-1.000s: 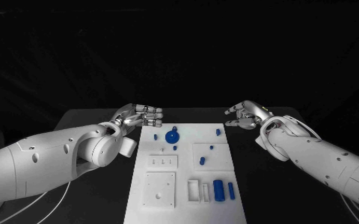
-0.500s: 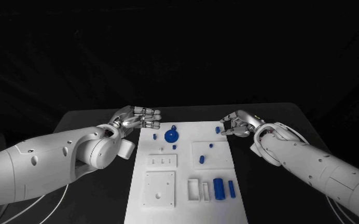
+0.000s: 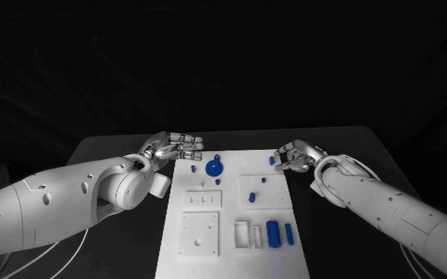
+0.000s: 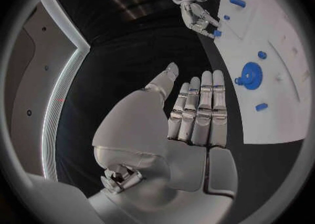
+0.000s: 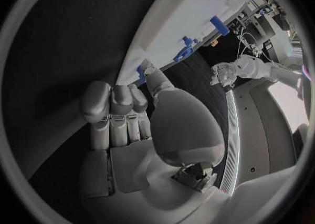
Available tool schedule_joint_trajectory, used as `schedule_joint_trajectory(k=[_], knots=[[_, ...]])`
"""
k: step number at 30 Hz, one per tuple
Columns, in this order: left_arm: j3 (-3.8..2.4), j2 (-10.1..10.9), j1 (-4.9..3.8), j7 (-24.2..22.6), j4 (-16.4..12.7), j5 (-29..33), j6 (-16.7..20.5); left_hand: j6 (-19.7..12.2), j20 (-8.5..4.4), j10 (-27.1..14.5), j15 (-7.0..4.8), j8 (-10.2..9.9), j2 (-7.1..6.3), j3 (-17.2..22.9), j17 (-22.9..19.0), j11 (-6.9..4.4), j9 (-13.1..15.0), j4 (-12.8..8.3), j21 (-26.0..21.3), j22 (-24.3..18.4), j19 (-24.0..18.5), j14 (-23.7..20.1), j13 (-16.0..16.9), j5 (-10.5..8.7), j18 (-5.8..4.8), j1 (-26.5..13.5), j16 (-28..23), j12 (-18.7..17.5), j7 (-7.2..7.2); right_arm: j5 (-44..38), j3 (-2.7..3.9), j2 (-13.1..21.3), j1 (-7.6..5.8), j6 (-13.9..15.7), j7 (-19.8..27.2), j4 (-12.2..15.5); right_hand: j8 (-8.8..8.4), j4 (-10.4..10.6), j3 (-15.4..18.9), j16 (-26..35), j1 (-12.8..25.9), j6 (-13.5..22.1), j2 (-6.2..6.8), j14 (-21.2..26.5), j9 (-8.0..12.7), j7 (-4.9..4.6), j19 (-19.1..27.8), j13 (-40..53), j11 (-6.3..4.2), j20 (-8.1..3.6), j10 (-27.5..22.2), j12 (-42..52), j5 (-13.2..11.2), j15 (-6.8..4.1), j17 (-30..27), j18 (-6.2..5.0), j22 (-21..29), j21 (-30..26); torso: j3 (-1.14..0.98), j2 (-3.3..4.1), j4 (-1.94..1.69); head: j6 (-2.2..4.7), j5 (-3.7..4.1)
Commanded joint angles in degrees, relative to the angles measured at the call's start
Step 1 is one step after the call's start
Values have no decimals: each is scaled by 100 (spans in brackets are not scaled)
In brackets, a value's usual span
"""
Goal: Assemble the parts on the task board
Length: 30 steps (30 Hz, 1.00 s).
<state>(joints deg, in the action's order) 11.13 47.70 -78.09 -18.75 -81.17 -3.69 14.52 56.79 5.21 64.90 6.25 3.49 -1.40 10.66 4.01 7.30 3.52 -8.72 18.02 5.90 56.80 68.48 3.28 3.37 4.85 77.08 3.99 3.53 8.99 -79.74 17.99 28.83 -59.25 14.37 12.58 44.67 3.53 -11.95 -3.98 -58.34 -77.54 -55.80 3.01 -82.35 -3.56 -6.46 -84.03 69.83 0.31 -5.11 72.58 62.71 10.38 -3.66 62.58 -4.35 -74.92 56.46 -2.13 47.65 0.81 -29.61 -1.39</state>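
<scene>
The white task board (image 3: 244, 164) lies in the middle of the black table. A small blue peg (image 3: 272, 160) stands at its far right corner. My right hand (image 3: 296, 155) is at that corner with its fingers bent. Its thumb tip touches the peg (image 5: 141, 72), and I cannot tell whether the hand grips it. My left hand (image 3: 172, 144) hovers off the board's far left corner, fingers side by side, thumb apart, holding nothing. A blue gear (image 3: 214, 170) sits on the board near it.
Small blue pegs (image 3: 251, 197) are scattered over the middle of the board. A thick blue cylinder (image 3: 272, 234) and a thinner one (image 3: 288, 235) lie at the near right. White recessed blocks (image 3: 198, 234) fill the near left.
My right hand has moved left and down to the board's far right corner, closing in on the blue peg. The left hand has stayed put.
</scene>
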Motion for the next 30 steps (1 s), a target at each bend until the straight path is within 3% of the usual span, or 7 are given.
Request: schedule_joint_trajectory(k=[1,9,10,12,30], knots=[[-4,-20,-2,0,-24,-28,-93,-45,13,-38,0,6,9,-13,1,8,7,26,-18,-10,-25,-40,2,16,-26,8,-17,-13,-6,-33,-10,-39,4,-127,12,-44,-4,-2,-18,-36,40,-40,-12,22,7,-2,-8,9,12,55,-27,31,-11,14,10,7,-723,7,8,-6,10,-28,-18],[-4,-45,-2,12,-13,-35,-100,-45,13,-38,0,6,9,-13,1,8,7,26,-18,-10,-25,-40,2,16,-26,8,-17,-13,-6,-34,-28,-116,4,-145,-12,-114,-4,46,-39,-57,117,-105,-106,15,6,0,-12,21,11,53,-13,54,-42,13,29,6,-726,25,26,-10,18,-42,-15],[-4,-50,-2,13,-9,-35,-105,-45,13,-38,0,6,9,-13,1,8,7,26,-18,-10,-25,-40,2,16,-26,8,-17,-13,-6,-32,-29,-123,4,-146,-16,-117,-4,82,-64,-70,161,-133,-183,9,6,-4,-14,25,12,53,-12,60,-120,13,39,5,-727,31,25,-11,18,-29,-11],[-4,-58,-2,16,-1,-36,-110,-6,13,-38,0,13,12,-14,0,8,11,35,-24,-18,-24,-44,1,18,-26,21,-18,-13,-9,-29,-33,-138,3,-147,-26,-122,-3,68,-110,-79,179,-165,-209,5,4,-6,-20,31,15,56,-10,70,-254,15,48,4,-730,48,25,-10,19,-17,-9],[-3,-106,0,38,60,-44,-160,-6,13,-40,2,8,9,-9,-1,8,9,29,-25,-20,-25,-49,1,17,-26,35,-18,-14,-10,-17,-210,-265,-3,3,-59,-176,-3,47,-199,-98,291,-167,-200,-3,5,-13,-20,39,21,59,2,93,-134,19,71,4,-733,76,22,-19,31,-61,3]])
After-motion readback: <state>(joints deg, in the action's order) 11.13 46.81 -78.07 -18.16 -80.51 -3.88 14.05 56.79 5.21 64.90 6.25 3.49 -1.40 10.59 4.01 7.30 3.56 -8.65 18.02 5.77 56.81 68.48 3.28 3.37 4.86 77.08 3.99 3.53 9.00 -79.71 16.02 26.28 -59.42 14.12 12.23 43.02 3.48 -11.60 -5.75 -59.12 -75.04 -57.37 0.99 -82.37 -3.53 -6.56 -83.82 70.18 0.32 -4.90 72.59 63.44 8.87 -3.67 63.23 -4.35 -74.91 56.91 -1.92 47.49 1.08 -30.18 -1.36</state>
